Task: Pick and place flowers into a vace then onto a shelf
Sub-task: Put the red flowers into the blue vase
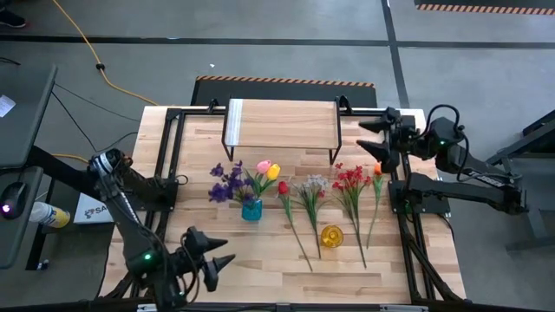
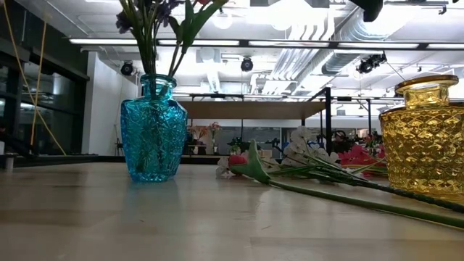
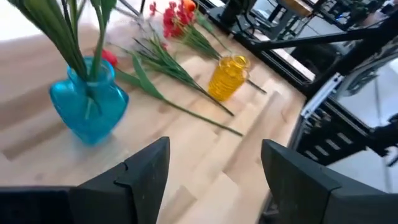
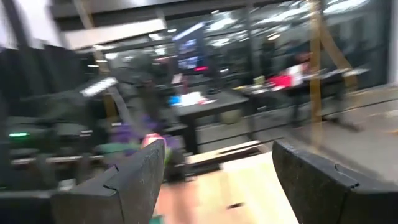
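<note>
A blue glass vase (image 1: 251, 210) stands on the table with purple, pink and yellow flowers (image 1: 245, 179) in it; it also shows in the low view (image 2: 154, 130) and the left wrist view (image 3: 90, 107). Beside it the red, white and orange flowers (image 1: 329, 192) lie flat, stems toward the near edge. A yellow vase (image 1: 331, 236) stands among those stems. The shelf (image 1: 282, 122) stands at the far edge. My left gripper (image 1: 221, 252) hovers open near the near-left corner, pointing at the vases (image 3: 214, 168). My right gripper (image 1: 375, 140) is open beside the shelf's right end.
Black metal frame rails (image 1: 170, 165) run along the table's left and right sides. Flower stems lie between the left gripper and the yellow vase. In the low view the lying flower stems (image 2: 326, 190) stretch across the table in front of the yellow vase (image 2: 424, 138).
</note>
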`<control>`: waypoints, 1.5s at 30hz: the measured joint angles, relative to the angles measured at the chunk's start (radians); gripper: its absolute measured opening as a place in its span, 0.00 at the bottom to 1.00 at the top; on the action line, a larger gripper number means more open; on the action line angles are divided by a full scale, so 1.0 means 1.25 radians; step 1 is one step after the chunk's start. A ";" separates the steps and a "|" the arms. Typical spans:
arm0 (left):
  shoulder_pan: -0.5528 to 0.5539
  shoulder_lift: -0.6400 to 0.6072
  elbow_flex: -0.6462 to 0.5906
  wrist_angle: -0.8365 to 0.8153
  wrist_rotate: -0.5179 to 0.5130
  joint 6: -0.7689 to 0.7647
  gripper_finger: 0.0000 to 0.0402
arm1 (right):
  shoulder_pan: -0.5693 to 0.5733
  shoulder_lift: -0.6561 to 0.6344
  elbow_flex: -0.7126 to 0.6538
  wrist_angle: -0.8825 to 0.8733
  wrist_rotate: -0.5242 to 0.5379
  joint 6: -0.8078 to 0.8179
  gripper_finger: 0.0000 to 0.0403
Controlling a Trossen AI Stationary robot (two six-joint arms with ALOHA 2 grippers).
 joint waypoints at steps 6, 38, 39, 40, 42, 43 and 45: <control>-0.031 0.000 0.000 0.003 0.001 -0.059 0.71 | 0.000 0.001 0.000 0.002 -0.155 0.112 0.71; -0.038 0.000 -0.001 0.057 0.210 -0.012 0.71 | 0.384 0.205 0.000 0.039 -0.003 0.284 0.71; -0.038 0.000 -0.001 0.057 0.210 -0.011 0.71 | 0.390 0.208 0.000 0.024 0.006 0.284 0.71; -0.038 0.000 -0.001 0.057 0.210 -0.011 0.71 | 0.397 0.210 0.000 0.003 0.015 0.285 0.71; -0.038 0.000 -0.001 0.057 0.210 -0.011 0.71 | 0.409 0.215 0.000 -0.052 0.045 0.288 0.71; -0.038 0.000 -0.001 0.057 0.210 -0.011 0.71 | 0.414 0.218 0.000 -0.082 0.061 0.294 0.71; -0.038 0.000 -0.001 0.057 0.210 -0.011 0.71 | 0.421 0.220 0.000 -0.143 0.096 0.318 0.71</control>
